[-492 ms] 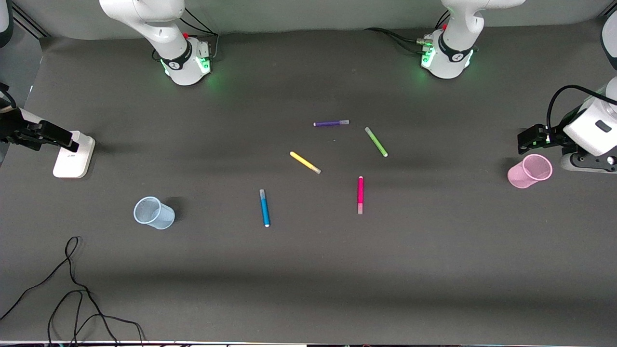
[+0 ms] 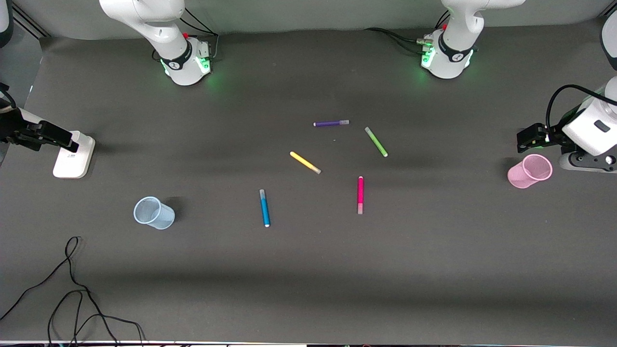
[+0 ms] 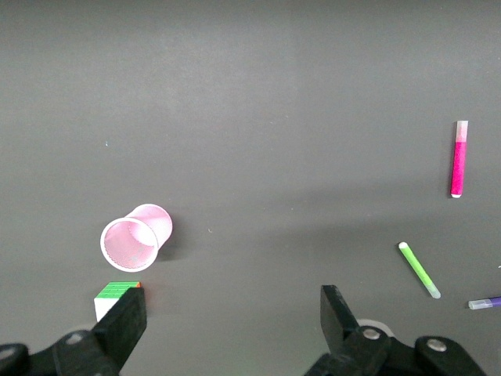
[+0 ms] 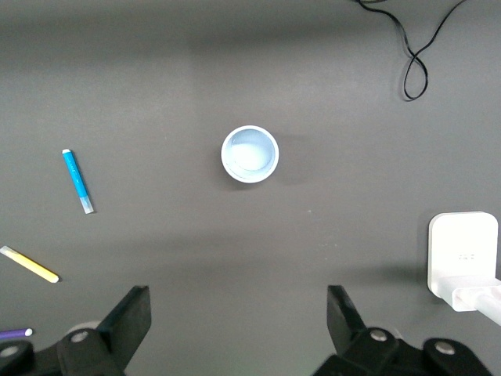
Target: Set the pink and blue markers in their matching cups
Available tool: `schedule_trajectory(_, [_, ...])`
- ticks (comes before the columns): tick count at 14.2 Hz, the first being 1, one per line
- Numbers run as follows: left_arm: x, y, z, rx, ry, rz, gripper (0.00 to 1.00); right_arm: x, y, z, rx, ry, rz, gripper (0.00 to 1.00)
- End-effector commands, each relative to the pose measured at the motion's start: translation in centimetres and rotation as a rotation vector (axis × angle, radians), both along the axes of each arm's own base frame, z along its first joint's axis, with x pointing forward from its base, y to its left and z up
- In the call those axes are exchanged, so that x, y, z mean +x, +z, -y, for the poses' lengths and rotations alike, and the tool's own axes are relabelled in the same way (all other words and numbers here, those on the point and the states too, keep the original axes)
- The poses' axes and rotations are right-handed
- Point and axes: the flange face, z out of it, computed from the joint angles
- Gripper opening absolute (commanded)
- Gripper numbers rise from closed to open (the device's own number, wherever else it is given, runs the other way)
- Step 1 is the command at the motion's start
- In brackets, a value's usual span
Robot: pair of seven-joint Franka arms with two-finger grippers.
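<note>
Desk (image 2: 308, 270) is covered by a dark grey mat and carries all the things. Both arms wait at the two ends of the desk.

Left end effector (image 3: 233, 321) hangs over the left arm's end of the desk, just beside the pink cup (image 2: 529, 170); its fingers (image 3: 125, 325) are spread wide and hold nothing. Right end effector (image 4: 239, 321) hangs over the right arm's end, above a white block (image 2: 73, 155); its fingers (image 4: 129, 321) are also spread wide and empty.

Pink cup stands upright near the left end effector, and it has nothing inside. Blue cup (image 2: 154, 212) stands upright toward the right arm's end, nearer to the front camera than the white block, and it is also without content.

Five markers lie flat around the middle of the desk, all apart from each other. Blue marker (image 2: 264, 207) lies between the blue cup and the pink marker (image 2: 360, 194); these two are nearest to the front camera. Yellow marker (image 2: 305, 162) lies a little farther, then the green marker (image 2: 376, 141), and the purple marker (image 2: 331, 123) is the farthest.

Black cable (image 2: 72, 294) lies in loops on the desk corner at the right arm's end, nearest to the front camera.
</note>
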Motion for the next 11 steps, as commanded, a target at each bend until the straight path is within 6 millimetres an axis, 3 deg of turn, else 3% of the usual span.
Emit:
schedule_trajectory(1, [0.0, 0.6, 0.1, 0.007, 0.000, -0.009, 0.99, 0.3, 0.6, 0.1, -0.011, 0.014, 0.014, 1.00])
schedule_trajectory(3, [0.0, 0.7, 0.2, 0.007, 0.000, -0.007, 0.99, 0.4, 0.5, -0.4, -0.012, 0.023, 0.014, 1.00])
schedule_trajectory(5, [0.0, 0.7, 0.3, 0.008, 0.001, -0.007, 0.99, 1.0, 0.0, -2.7, -0.012, 0.064, 0.015, 1.00])
schedule_trajectory(8, [0.0, 0.7, 0.1, 0.008, 0.003, -0.007, 0.99, 2.0, -0.6, -8.4, -0.012, 0.149, 0.030, 1.00])
schedule_trajectory(11, [0.0, 0.7, 0.1, 0.008, 0.003, -0.007, 0.99, 3.1, -1.7, -16.0, -0.008, 0.199, 0.023, 1.00])
